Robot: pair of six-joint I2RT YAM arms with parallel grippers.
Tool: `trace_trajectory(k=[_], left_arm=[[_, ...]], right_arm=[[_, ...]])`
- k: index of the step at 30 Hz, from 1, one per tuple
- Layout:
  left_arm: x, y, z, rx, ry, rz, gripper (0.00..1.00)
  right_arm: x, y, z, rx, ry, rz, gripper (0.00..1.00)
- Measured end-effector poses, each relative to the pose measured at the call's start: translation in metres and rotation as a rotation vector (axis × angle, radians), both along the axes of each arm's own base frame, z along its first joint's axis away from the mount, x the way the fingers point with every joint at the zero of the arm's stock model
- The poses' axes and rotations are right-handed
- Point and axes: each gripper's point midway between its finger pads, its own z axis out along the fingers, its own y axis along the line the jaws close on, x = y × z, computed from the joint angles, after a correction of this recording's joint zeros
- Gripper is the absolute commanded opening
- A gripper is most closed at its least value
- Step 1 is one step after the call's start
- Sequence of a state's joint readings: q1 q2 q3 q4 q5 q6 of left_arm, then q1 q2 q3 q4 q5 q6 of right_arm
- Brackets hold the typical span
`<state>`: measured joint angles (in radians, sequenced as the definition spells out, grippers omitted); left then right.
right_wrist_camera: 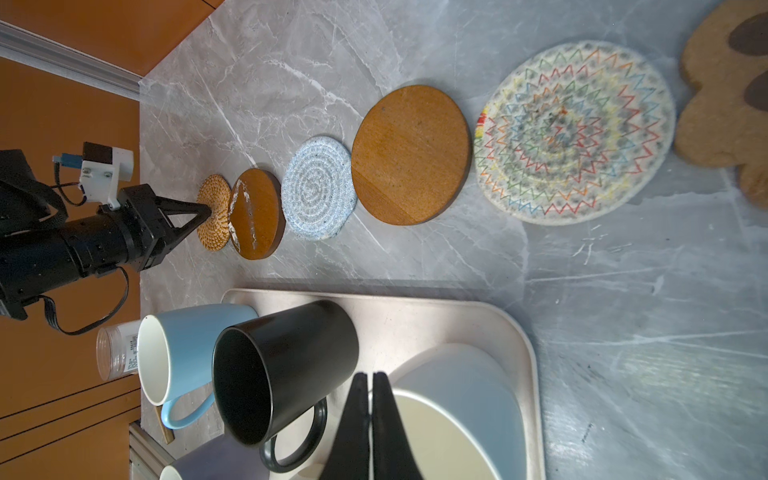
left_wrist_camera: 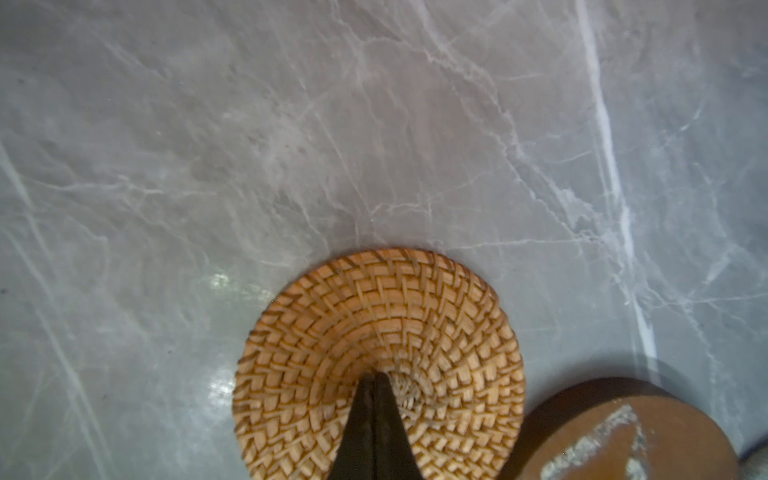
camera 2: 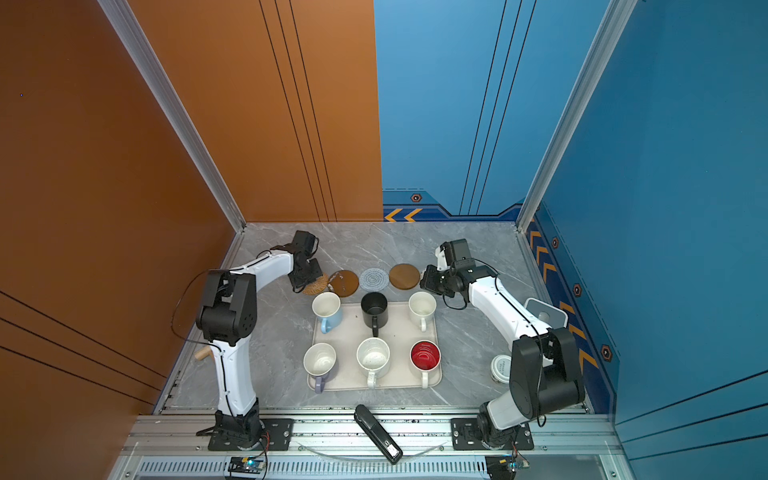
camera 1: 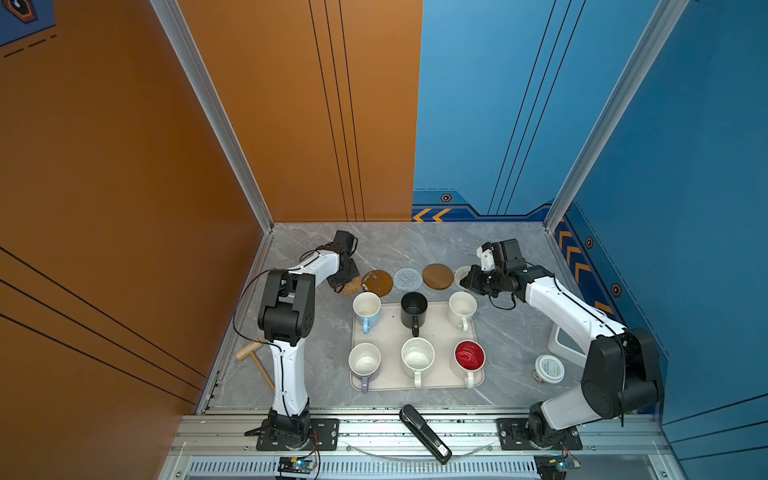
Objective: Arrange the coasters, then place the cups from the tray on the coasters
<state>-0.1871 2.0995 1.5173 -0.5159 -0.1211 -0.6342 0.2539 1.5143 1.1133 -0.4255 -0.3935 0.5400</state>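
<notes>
Six coasters (right_wrist_camera: 410,156) lie in one row just beyond the tray's (camera 1: 390,332) far rim. Six cups (camera 1: 414,309) stand on the tray, three by two. Left fingers (left_wrist_camera: 365,424), together, touch the end rattan coaster (left_wrist_camera: 374,316). Right fingers (right_wrist_camera: 357,424), together, hang over the tray's far right corner. Bare surface (camera 1: 415,245) lies behind the row.
</notes>
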Motion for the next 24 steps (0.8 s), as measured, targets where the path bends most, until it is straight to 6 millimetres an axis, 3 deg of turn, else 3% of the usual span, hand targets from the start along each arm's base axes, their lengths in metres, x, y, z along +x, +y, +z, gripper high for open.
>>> trace_trajectory(k=[16,24], left_arm=[[0.009,-0.004,0.004,-0.012,-0.019,0.012,0.0],[0.015,-0.007,0.029,-0.01,-0.076,0.014,0.0]], right_arm=[[0.0,-0.002,0.0,0.0,0.0,-0.006,0.03],[-0.001,-0.001,0.002,0.004,-0.004,-0.002,0.03]])
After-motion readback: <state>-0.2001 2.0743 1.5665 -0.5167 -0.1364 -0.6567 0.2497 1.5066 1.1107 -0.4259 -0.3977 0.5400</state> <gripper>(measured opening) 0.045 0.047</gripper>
